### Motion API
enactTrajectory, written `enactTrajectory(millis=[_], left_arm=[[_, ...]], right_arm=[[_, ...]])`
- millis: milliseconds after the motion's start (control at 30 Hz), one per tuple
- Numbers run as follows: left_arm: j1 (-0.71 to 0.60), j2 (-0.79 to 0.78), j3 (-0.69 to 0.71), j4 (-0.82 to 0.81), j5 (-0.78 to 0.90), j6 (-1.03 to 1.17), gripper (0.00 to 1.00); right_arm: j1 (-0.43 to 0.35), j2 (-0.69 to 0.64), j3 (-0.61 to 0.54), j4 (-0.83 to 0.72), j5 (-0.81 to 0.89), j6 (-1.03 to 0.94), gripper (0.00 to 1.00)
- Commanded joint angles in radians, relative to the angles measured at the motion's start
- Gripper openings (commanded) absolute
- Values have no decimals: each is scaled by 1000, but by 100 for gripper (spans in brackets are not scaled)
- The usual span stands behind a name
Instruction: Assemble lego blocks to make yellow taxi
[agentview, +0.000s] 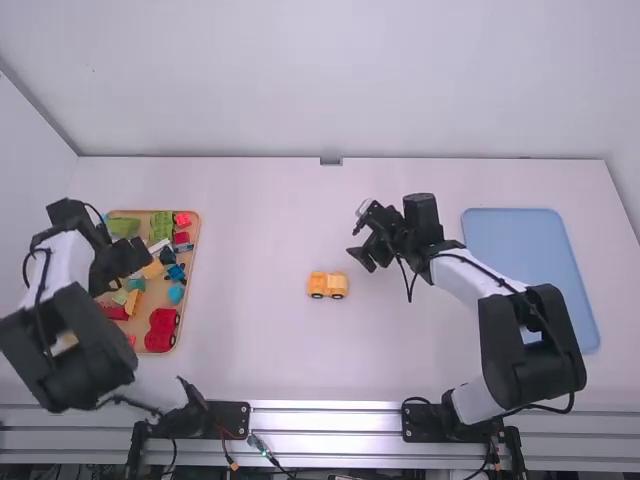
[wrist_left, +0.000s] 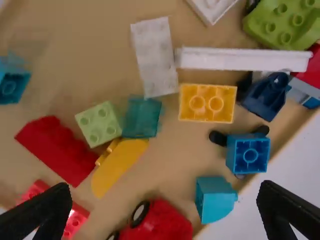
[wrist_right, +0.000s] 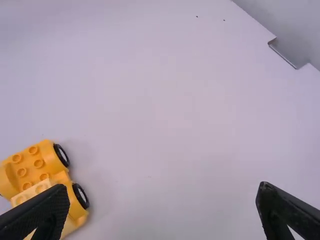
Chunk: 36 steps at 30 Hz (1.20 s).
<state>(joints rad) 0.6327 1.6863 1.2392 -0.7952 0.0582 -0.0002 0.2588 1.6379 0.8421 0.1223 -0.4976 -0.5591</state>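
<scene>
Left gripper (wrist_left: 165, 187), fingers apart, is over the tray (wrist_left: 175, 155); right gripper (wrist_right: 164, 187), likewise empty, is near the part-built taxi (agentview: 327, 286); block selection apparently underway, next requiring alignment over the yellow block (wrist_left: 207, 103)

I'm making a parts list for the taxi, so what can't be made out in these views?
- High view: part of the tray, under the left arm; studs on the yellow car, too small to count.
- Left wrist view: part of the red car, cut off by the bottom edge.
- Right wrist view: part of the pale yellow block, behind a finger of the right gripper.
</scene>
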Motion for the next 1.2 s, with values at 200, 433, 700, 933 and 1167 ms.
enactTrajectory(millis=[200,433,700,933,1167], left_arm=[[-78,277,319,-206,99,770,99],[-138,297,301,-239,-11,1256,81],[-100,297,264,-142,-39,1344,73],[-49,297,233,-193,25,1455,62],[-50,297,192,-152,20,1456,56]], right_arm=[[-14,-10,11,21,2,15,99],[-58,-11,11,88,4,187,99],[-88,-11,42,74,-3,275,99],[-73,-11,76,72,-2,275,99],[-75,-11,95,72,-2,275,99]])
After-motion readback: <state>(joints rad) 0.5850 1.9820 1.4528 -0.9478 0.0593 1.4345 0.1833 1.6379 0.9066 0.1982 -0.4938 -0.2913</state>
